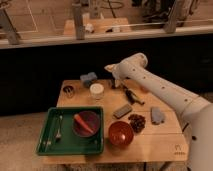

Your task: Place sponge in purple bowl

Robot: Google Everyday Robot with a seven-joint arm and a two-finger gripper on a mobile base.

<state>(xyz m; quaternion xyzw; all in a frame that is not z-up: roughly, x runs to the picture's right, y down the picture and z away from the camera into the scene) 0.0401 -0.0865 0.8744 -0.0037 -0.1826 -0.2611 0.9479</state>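
Gripper (118,83), jaws apart and empty, hangs over the table's rear, just right of the sponge (88,78), apparently positioned for pickup. The purple bowl (93,118) waits in the tray (47,145), well apart.

The gripper (116,81) hangs over the back of the table (165,145). A white cup (96,90) stands just left of its jaws. In front of them lie a dark slab (122,111) and a red bowl (120,133).
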